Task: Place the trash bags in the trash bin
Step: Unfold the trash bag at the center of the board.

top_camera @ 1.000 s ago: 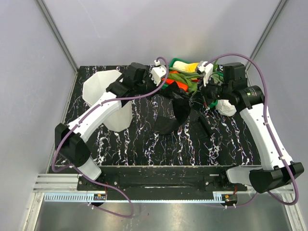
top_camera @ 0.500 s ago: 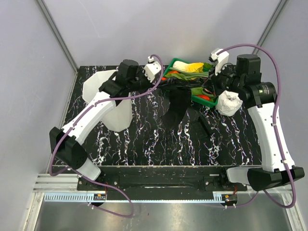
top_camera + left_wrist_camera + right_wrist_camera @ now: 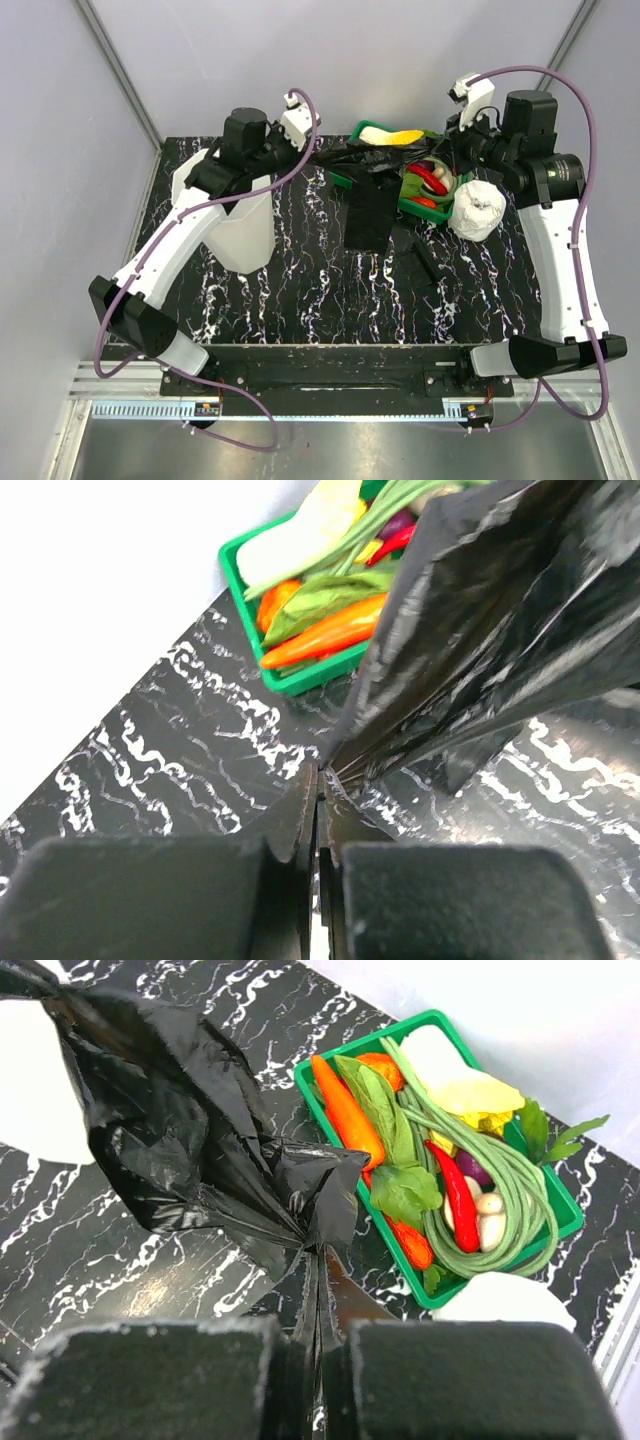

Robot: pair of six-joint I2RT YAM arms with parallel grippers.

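A crinkled black trash bag (image 3: 365, 205) hangs above the table, stretched between my two grippers. My left gripper (image 3: 318, 158) is shut on its left corner, with film pinched between the jaws in the left wrist view (image 3: 320, 780). My right gripper (image 3: 447, 150) is shut on its right corner, gathered at the tips (image 3: 322, 1255). The bag spreads out in both wrist views (image 3: 480, 630) (image 3: 180, 1130). The translucent white trash bin (image 3: 225, 215) stands at the left, beside and below my left gripper. A small flat black bundle (image 3: 425, 262) lies on the table.
A green tray (image 3: 343, 180) of vegetables sits at the back, under the stretched bag; its rim shows in both wrist views (image 3: 300, 685) (image 3: 400, 1030). A white crumpled roll (image 3: 478, 208) lies right of the tray. Grey walls close in the table.
Both grippers have risen and moved apart, lifting the bag off the table and stretching it. The left gripper has moved left, toward the bin.
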